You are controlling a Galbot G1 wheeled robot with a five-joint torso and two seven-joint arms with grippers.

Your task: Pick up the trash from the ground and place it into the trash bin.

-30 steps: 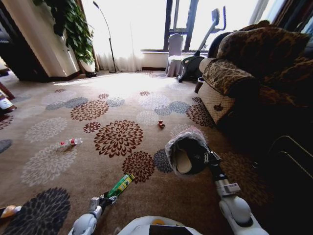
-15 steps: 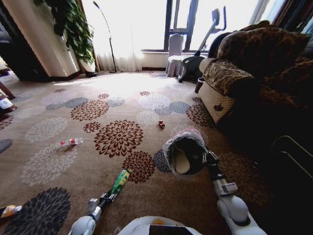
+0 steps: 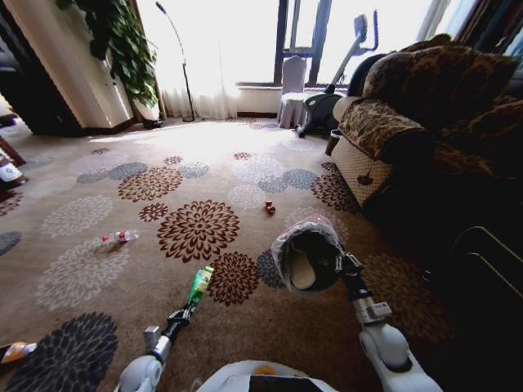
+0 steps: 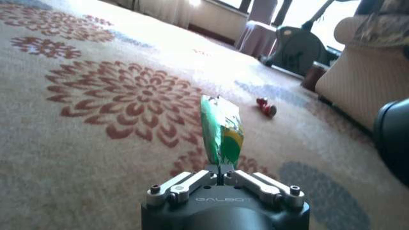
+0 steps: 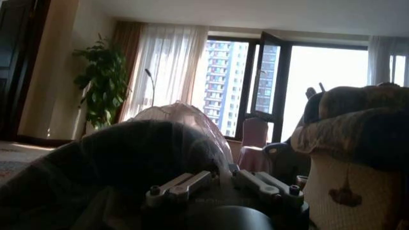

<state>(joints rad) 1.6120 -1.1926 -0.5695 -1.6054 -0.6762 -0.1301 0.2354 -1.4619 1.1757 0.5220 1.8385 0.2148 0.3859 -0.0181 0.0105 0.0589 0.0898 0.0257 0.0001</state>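
Done so far: a slipper (image 3: 304, 271) lies inside the bin (image 3: 282, 242), so at least one piece looks already binned.
In hand now: the wrapper (image 3: 198, 287) is off the carpet (image 3: 82, 269), pinched at its lower end by the left end effector (image 3: 181, 313); in the left wrist view the wrapper (image 4: 221, 134) stands up from the clenched fingers (image 4: 188, 183).
Bin: tilted with its mouth toward the robot, lifted by the right end effector (image 3: 346, 263), which grips its rim on the sofa side; the bag liner (image 5: 185, 117) bulges over the bin in the right wrist view, with the right end effector (image 5: 225, 184) closed on the rim.
Wrapper to bin: its tip is near the bin mouth, a little toward the robot's left of it, not yet over the opening.
Left on the carpet: bottle (image 3: 118, 238) well off toward the left edge; a red bit (image 3: 270, 207) beyond the bin toward the window, also seen past the wrapper (image 4: 266, 107); a packet (image 3: 11, 352) at the near left corner.
Judgement: roughly mid-task; this piece wants dropping in, then several remain.
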